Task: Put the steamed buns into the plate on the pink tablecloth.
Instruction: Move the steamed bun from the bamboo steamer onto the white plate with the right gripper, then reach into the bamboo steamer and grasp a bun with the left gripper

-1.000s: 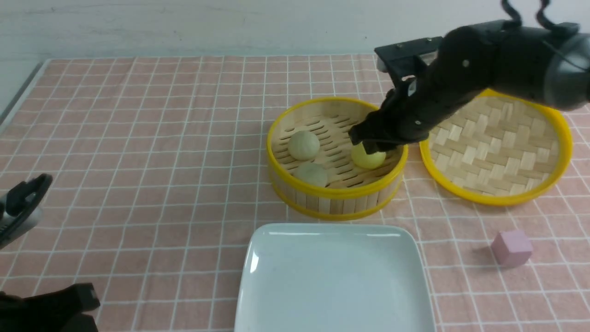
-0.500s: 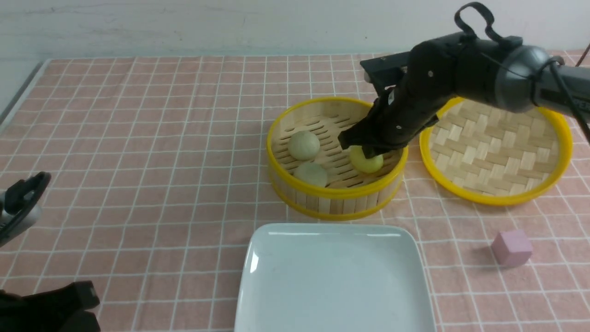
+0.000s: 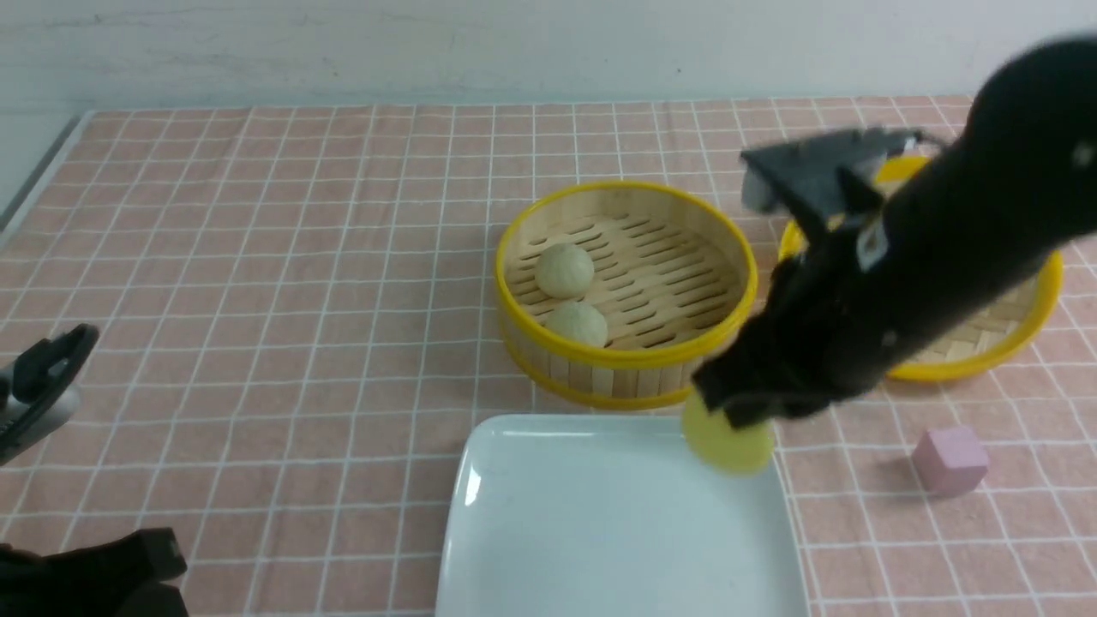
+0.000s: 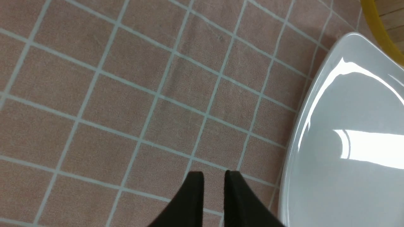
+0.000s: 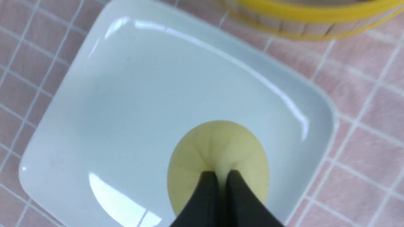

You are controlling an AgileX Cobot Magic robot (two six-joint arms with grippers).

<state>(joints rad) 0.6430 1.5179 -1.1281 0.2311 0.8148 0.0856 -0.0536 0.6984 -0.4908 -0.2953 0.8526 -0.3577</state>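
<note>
A yellow steamed bun (image 3: 728,446) (image 5: 217,151) is pinched by my right gripper (image 3: 739,413) (image 5: 221,173), which is shut on it. It hangs just above the far right corner of the white plate (image 3: 548,531) (image 5: 94,37) on the pink tablecloth (image 3: 257,257). Two pale steamed buns (image 3: 565,269) (image 3: 577,323) sit in the left half of the bamboo steamer basket (image 3: 626,364). My left gripper (image 3: 47,368) (image 4: 214,175) hovers low over the cloth left of the plate (image 4: 315,94), its fingers a narrow gap apart and holding nothing.
The round woven lid (image 3: 986,360) lies right of the basket, partly hidden by my right arm. A pink cube (image 3: 951,461) rests on the cloth right of the plate. The cloth's left edge (image 3: 43,163) meets a grey table border.
My right gripper closed on the yellow bun in the basket, lifted it out and carried it toward me to the plate's far right corner. The left arm barely moved.
</note>
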